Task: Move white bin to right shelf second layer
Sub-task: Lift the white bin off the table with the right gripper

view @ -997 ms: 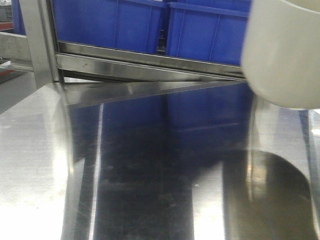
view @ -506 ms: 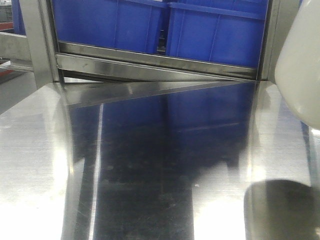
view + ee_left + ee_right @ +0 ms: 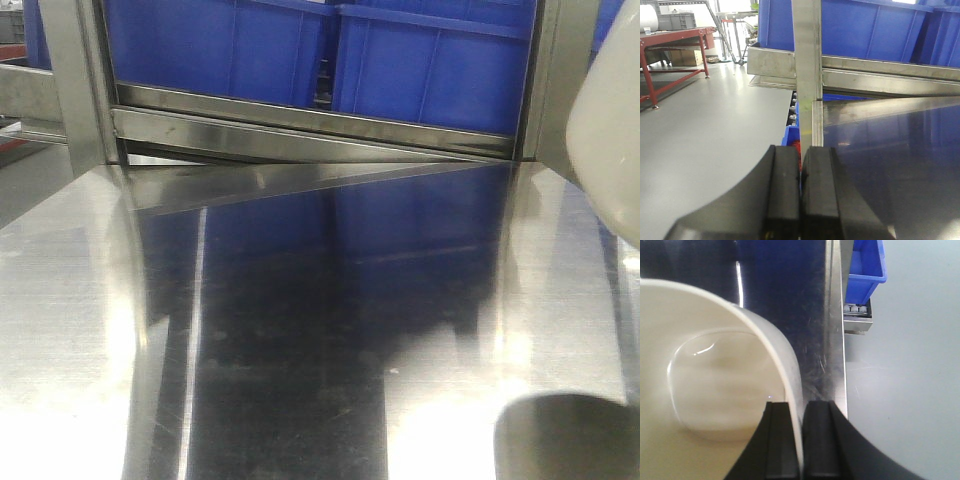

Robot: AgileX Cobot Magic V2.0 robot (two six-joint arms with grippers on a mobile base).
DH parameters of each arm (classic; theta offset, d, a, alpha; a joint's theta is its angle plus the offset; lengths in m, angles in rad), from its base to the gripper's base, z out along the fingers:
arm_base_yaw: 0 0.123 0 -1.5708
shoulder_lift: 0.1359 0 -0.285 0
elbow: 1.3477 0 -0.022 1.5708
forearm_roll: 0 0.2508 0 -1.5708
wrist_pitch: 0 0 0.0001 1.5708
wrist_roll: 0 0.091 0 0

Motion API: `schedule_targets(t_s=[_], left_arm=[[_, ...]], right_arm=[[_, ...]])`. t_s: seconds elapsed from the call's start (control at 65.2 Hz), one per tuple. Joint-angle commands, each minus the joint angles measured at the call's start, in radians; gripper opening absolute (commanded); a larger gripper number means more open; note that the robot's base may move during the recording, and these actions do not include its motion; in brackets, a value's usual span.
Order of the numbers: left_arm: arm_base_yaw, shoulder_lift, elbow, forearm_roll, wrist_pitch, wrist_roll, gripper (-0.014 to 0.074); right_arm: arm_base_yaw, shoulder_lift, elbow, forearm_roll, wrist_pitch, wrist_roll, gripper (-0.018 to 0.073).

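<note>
Clearly the white bin (image 3: 715, 370) is up in the air, not resting on anything. The right gripper (image 3: 801, 409) pinches one wall of it just under the rim, one pad inside the tub and one outside. With no handles on the bin, that thin lip is the only part narrow jaws can bite, which is likely why it is held this way. The tub is empty, and its glossy floor catches the light.

From the front view only a curved slice of the bin shows at the far right edge (image 3: 612, 130). Its dark shadow (image 3: 570, 440) lies on the steel tabletop (image 3: 300, 330) well below it, so the bin hangs above the table near its right edge.

Past that edge, the right wrist view shows bare floor (image 3: 910, 365) and a small blue crate (image 3: 867, 260) with a few white rollers (image 3: 855, 309) just under it. Whether those rollers belong to the target level I cannot tell.

Behind the table, larger blue crates (image 3: 420, 60) sit on a steel frame rail (image 3: 300, 125).

The left gripper (image 3: 800, 156) has its pads pressed together on nothing. It sits low by the table's left edge near an upright post (image 3: 806, 60), seemingly kept out of the carrying arm's way.

As I judge it, the carry is under way. Held by one wall, the smooth bin could tip or slip.
</note>
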Motion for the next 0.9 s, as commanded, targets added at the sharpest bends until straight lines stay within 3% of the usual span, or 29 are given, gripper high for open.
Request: schedule_targets(t_s=[0.0,0.89], left_arm=[[-0.004,-0.013,0.037,-0.006,-0.084,-0.003,0.0085],[-0.004,-0.013,0.037,-0.006,-0.084,-0.003,0.0085]], right_arm=[[-0.005,-0.005,-0.031,0.009,-0.08,-0.01,0.0068],[-0.005,-0.005,-0.031,0.009,-0.08,-0.01,0.0068]])
